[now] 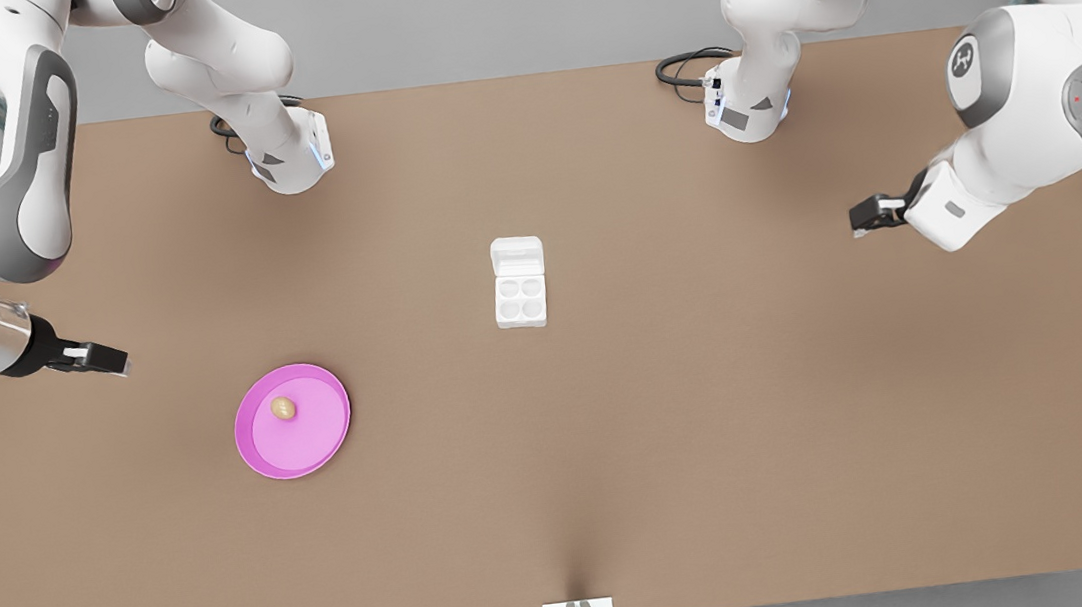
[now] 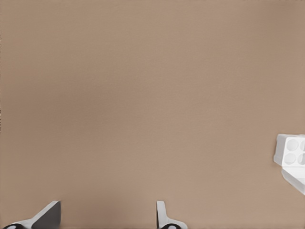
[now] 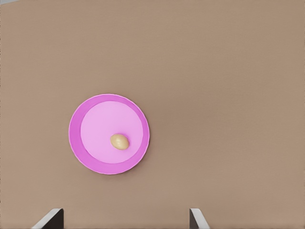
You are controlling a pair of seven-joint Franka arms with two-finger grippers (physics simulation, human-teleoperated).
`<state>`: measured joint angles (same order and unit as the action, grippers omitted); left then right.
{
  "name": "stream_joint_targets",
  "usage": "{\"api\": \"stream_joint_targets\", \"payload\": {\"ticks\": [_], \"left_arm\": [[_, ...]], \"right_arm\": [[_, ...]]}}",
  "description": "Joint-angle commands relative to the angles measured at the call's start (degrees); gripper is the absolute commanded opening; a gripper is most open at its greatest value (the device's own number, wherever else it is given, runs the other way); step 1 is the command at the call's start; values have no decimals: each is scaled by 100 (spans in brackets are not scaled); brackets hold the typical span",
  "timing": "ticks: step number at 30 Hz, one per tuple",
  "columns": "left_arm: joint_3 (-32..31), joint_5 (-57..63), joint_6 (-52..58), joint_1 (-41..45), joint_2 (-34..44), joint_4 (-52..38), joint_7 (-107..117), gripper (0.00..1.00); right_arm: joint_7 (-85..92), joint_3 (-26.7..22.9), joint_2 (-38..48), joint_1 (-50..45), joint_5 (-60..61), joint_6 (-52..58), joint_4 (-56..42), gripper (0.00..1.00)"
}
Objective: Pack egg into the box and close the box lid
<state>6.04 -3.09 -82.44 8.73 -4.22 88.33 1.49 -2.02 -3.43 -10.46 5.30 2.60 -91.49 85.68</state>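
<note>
Above the pink round plate (image 3: 108,164), on the front view's left, the right gripper (image 1: 94,358) is hovering with fingers spread, pinching nothing. The tiny tan-brown oval egg (image 1: 284,408) is lying on this plate. The left gripper (image 1: 871,213) is waiting spread at the front view's right. Nothing is packed yet: the small white square box (image 1: 521,301) is standing with its white hinged lid (image 1: 517,256) lying open. Its four empty cups are also showing in the left wrist view.
</note>
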Motion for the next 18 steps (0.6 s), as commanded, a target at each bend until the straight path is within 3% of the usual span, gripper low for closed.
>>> {"api": "stream_joint_targets", "payload": {"ticks": [1,9,10,11,14,15,16,17,18], "left_arm": [[11,1,8,-3,0,-9,0,100],[-68,-227,650,15,-307,-79,0,100],[-59,-227,632,15,-307,-88,0,100],[-50,-201,553,15,-316,-132,0,100],[-42,-183,579,15,-536,-158,18,100],[-50,-227,597,15,-588,-158,26,100],[-50,-227,553,15,-624,-158,0,100],[-50,-227,606,15,-536,-167,0,100],[-50,-210,702,15,-553,-167,-26,100]], "right_arm": [[0,1,0,-3,-5,0,2,100],[0,44,-70,-82,-58,70,98,100],[-26,97,176,-134,-66,27,493,100],[-201,115,264,-521,-664,105,590,100],[-748,-8,229,-187,-119,966,573,100],[-738,-17,194,-152,-110,721,661,100],[-721,-26,825,-144,-154,-59,1712,100],[-721,-8,2152,-187,-277,-2485,4139,100],[-721,18,2330,-231,-277,-3506,4809,100]]}}
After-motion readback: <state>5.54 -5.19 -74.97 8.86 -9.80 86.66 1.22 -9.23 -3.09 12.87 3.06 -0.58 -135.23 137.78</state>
